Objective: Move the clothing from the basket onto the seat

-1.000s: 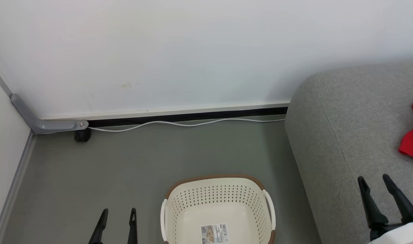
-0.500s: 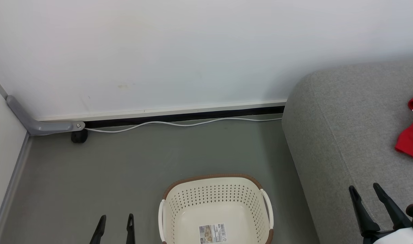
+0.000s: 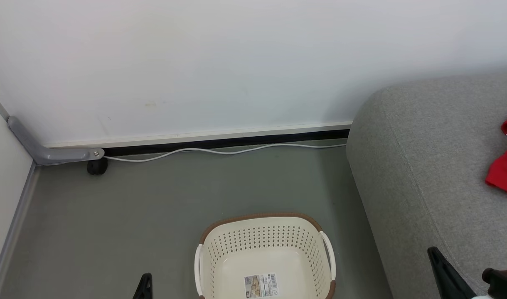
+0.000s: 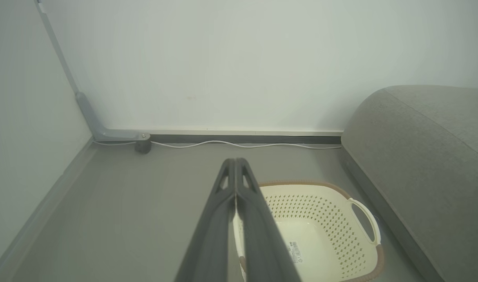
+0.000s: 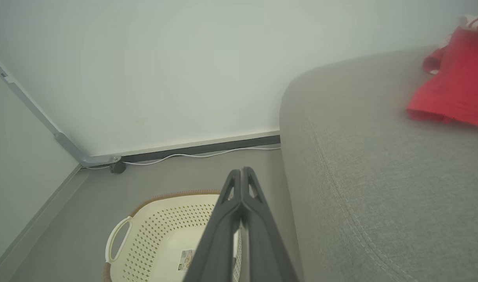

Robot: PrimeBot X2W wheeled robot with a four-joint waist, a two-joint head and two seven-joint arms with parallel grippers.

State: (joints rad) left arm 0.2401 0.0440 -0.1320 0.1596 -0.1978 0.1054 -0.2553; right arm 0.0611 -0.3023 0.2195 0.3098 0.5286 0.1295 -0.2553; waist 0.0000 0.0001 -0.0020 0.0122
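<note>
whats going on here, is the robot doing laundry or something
A two-armed robot is on a laundry job, and it looks about done. The basket on the floor holds just its paper label, and the red clothing lies on the grey seat. The left gripper and right gripper are both shut and hold nothing.

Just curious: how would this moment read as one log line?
basket: no clothing inside | clothing: on seat | left hand: shut | right hand: shut
</note>
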